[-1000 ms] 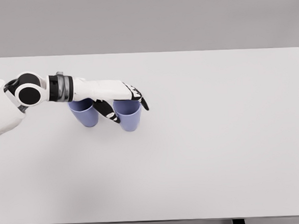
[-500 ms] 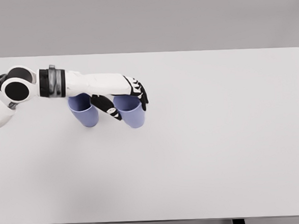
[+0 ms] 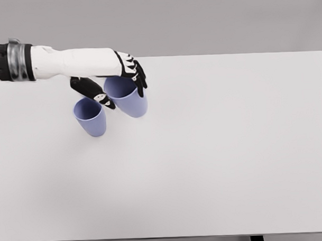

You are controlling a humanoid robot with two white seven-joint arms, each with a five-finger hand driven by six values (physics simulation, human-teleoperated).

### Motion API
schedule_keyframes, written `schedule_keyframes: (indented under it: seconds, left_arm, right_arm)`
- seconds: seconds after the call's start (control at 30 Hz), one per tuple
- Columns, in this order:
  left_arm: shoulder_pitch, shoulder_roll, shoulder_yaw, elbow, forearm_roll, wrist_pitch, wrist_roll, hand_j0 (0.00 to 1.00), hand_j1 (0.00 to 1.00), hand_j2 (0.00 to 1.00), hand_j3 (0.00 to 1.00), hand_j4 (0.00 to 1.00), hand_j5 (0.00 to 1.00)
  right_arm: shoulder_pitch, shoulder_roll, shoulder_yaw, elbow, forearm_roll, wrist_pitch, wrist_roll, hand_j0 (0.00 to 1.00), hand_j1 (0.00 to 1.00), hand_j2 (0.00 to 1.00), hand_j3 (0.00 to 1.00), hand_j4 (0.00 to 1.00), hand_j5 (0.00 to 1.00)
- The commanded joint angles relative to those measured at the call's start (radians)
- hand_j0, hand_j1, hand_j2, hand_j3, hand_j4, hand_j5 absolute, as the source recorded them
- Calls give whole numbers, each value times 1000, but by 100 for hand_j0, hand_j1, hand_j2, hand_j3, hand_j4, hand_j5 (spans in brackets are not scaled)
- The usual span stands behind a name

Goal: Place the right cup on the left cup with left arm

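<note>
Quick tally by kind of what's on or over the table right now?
Blue cups: 2, one standing on the table, one held tilted in the left hand.
Hands in view: 1.
Total: 3.

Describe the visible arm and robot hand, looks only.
Left arm: smooth white shell, with a black band and a grey metallic ring near the picture's left edge. Left robot hand: white back, black fingers with small white markings. No cables visible. Right arm not in view.
</note>
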Motion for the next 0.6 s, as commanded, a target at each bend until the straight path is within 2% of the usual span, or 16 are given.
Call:
schedule_keyframes:
  seconds: [0.0, 0.27, 0.57]
  left_arm:
    - [-3, 36, -1, -12, 35, 3, 0, 58, 58, 58, 58, 58, 58]
    - [-77, 97, -16, -12, 64, 62, 0, 59, 59, 59, 59, 59, 59]
    - [-98, 154, -18, -3, 67, 82, 0, 59, 59, 59, 59, 59, 59]
  right_arm:
    - [0, 0, 0, 0, 3, -1, 0, 100, 100, 100, 100, 100, 100]
    - [0, 0, 0, 0, 1, -1, 0, 100, 100, 100, 100, 100, 100]
    - [0, 0, 0, 0, 1, -1, 0, 100, 100, 100, 100, 100, 100]
